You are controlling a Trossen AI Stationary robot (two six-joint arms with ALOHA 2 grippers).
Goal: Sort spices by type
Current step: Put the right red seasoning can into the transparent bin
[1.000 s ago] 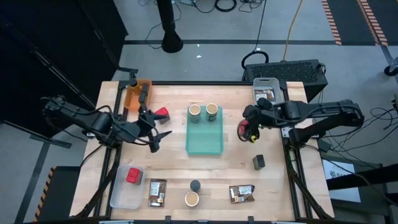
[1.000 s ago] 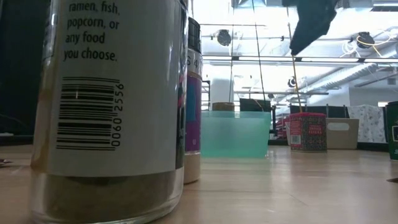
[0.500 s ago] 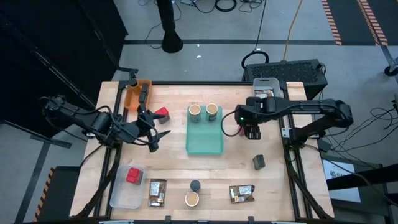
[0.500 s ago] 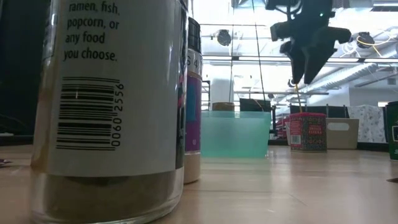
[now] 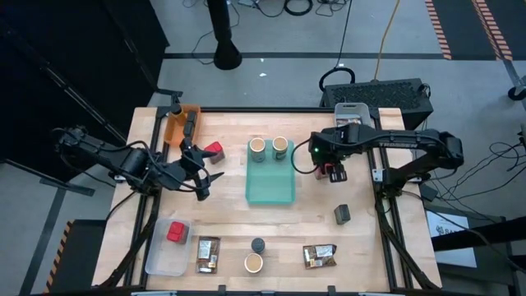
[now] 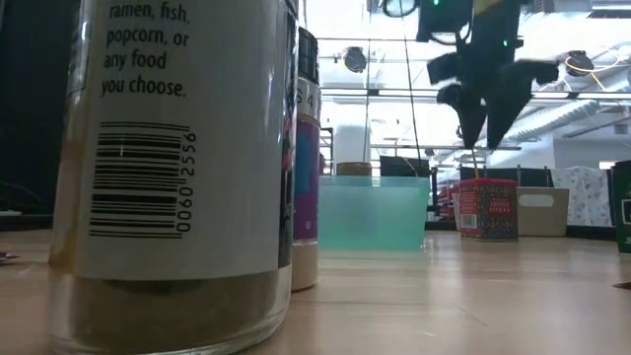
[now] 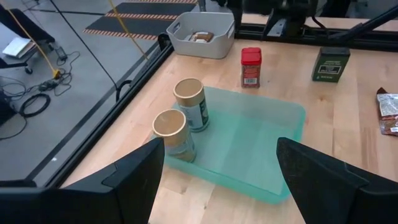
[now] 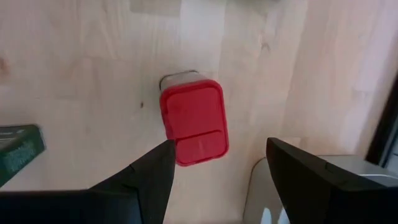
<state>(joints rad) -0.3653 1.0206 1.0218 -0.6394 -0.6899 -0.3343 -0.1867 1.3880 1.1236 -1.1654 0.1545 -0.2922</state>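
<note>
My right gripper [image 5: 333, 168] is open and points down over a red square box [image 8: 193, 121] that stands upright on the table right of the teal tray [image 5: 271, 191]. Its fingers stand apart on either side of the box, above it, and touch nothing. In the low view the gripper [image 6: 481, 133] hangs above the box [image 6: 488, 209]. My left gripper [image 5: 205, 179] is open and empty, left of the tray. It faces the two tan round jars [image 7: 188, 102] that stand in the tray's far end. Another red box [image 5: 214, 150] stands near it.
A grey bin [image 5: 349, 115] with packets is at the far right and an orange bin [image 5: 181, 123] at the far left. A clear bin [image 5: 160, 255] holds a red box. Two dark packets [image 5: 208, 253], a black jar [image 5: 258, 245], a tan jar [image 5: 253, 263] and a dark box [image 5: 343, 215] are near the front.
My right gripper has swung a little toward the table's left, over the red box, turned about at the wrist and come down toward the box. My left gripper has kept still.
</note>
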